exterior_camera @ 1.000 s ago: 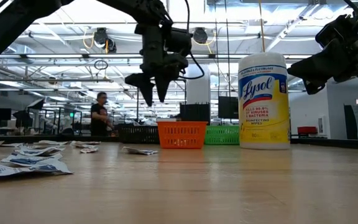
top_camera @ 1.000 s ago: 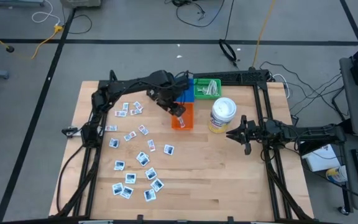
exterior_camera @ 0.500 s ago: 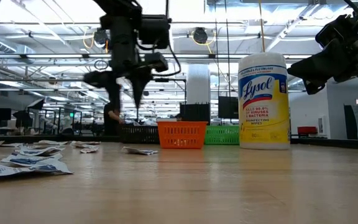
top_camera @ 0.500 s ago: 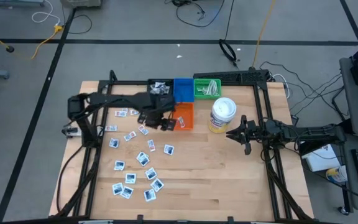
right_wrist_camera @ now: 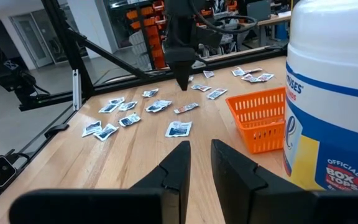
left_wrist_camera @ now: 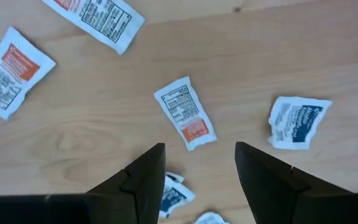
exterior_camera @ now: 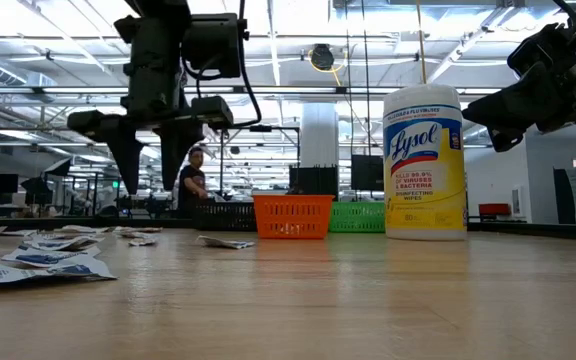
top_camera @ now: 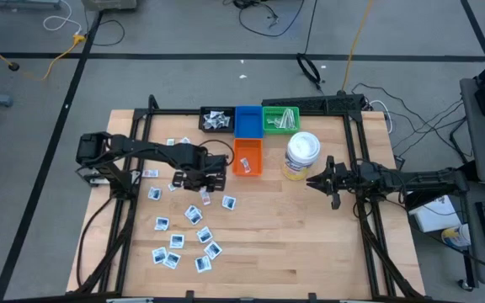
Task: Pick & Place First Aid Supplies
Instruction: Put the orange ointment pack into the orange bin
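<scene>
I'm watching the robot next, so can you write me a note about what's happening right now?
Left end effector: open, empty, hovering over the loose packets, left of the orange basket.
Right end effector: barely open, empty, waiting beside the wipes canister.
Done: some supplies lie in the black bin, strips in the green bin.
Left: many loose packets on the table need picking up.

White packets point(top_camera: 194, 215) with blue and dark print are scattered at lower left of the high view; orange-red print is seen on some packets point(left_wrist_camera: 186, 112) in the left wrist view. An orange basket point(top_camera: 247, 157), a blue bin point(top_camera: 247, 121) and a green bin point(top_camera: 281, 119) are lined near centre, beside a yellow-and-white wipes canister point(exterior_camera: 424, 162) with blue lettering, on pale wood table point(top_camera: 310, 236).
</scene>
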Action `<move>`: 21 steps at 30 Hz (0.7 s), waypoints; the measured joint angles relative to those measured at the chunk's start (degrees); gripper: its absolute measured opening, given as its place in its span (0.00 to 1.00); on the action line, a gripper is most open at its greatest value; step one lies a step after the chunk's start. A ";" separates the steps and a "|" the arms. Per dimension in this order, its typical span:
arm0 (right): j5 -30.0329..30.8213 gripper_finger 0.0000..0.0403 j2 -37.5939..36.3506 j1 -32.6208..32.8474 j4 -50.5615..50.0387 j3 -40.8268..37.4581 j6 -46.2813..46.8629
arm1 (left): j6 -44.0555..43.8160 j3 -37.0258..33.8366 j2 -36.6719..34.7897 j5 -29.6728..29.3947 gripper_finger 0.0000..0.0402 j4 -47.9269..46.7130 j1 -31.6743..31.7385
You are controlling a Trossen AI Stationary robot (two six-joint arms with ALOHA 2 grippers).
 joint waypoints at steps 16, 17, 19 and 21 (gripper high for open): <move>0.00 0.15 0.00 0.01 -0.01 -0.01 -0.01 | -4.23 -4.20 7.63 -7.42 0.49 7.90 -3.34; 0.00 0.15 0.00 0.01 0.05 -0.01 0.00 | -4.16 -4.15 8.07 -7.47 0.49 8.05 -3.34; 0.00 0.15 0.00 -0.01 0.45 0.01 -0.01 | -3.90 -4.03 8.55 -7.41 0.49 8.51 -3.43; 0.00 0.15 0.00 0.01 0.44 0.00 0.00 | -3.87 -4.02 8.87 -7.45 0.49 8.73 -3.50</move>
